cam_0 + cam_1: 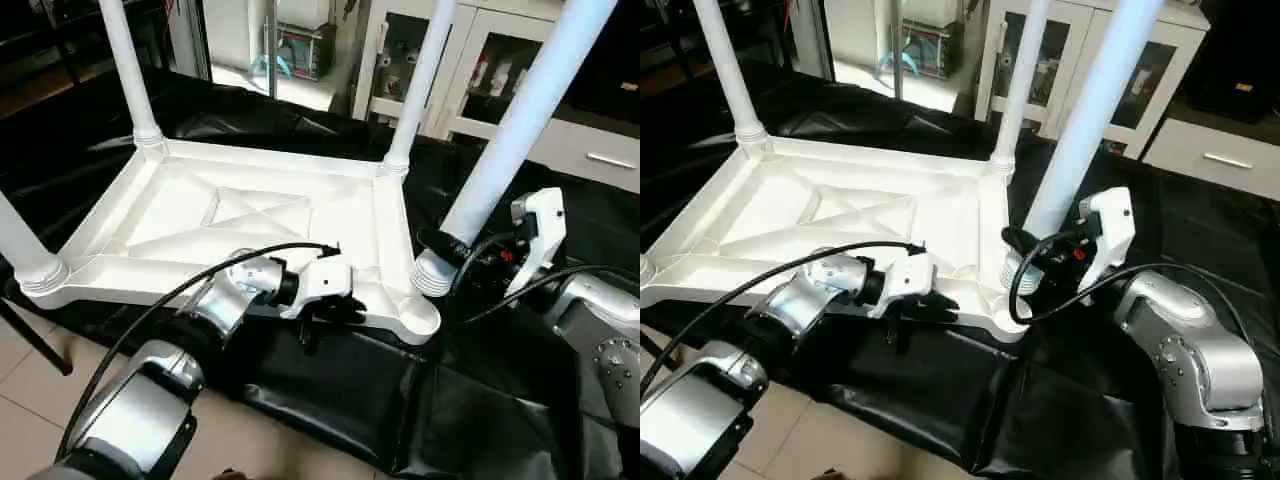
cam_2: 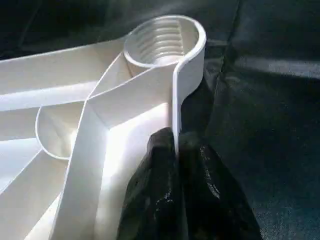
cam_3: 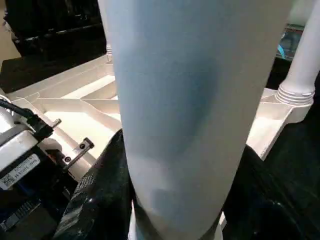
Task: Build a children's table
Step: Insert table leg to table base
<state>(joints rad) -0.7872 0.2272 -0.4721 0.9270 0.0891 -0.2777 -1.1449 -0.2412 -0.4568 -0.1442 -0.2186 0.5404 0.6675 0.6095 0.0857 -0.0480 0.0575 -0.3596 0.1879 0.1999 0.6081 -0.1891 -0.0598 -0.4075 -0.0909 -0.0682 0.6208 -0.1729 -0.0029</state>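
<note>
The white tabletop (image 1: 250, 215) lies upside down on black cloth, its X-ribs facing up. Legs stand in the far left (image 1: 125, 60), far right (image 1: 420, 80) and near left (image 1: 15, 240) sockets. My left gripper (image 1: 335, 308) is shut on the tabletop's near rim, one finger on each side of the wall (image 2: 175, 137). Just beyond it is the near right socket (image 2: 165, 40), threaded and with nothing inside. My right gripper (image 1: 450, 248) is shut on the fourth leg (image 1: 520, 120), which leans to the right. The leg's ribbed end (image 1: 432, 275) sits just beside that socket.
The black cloth (image 1: 330, 390) hangs over the near edge above a tiled floor (image 1: 30, 400). A white cabinet with glass doors (image 1: 480, 60) stands behind. A black cable (image 1: 200, 280) loops along my left forearm, and another (image 1: 1040, 290) curls by my right wrist.
</note>
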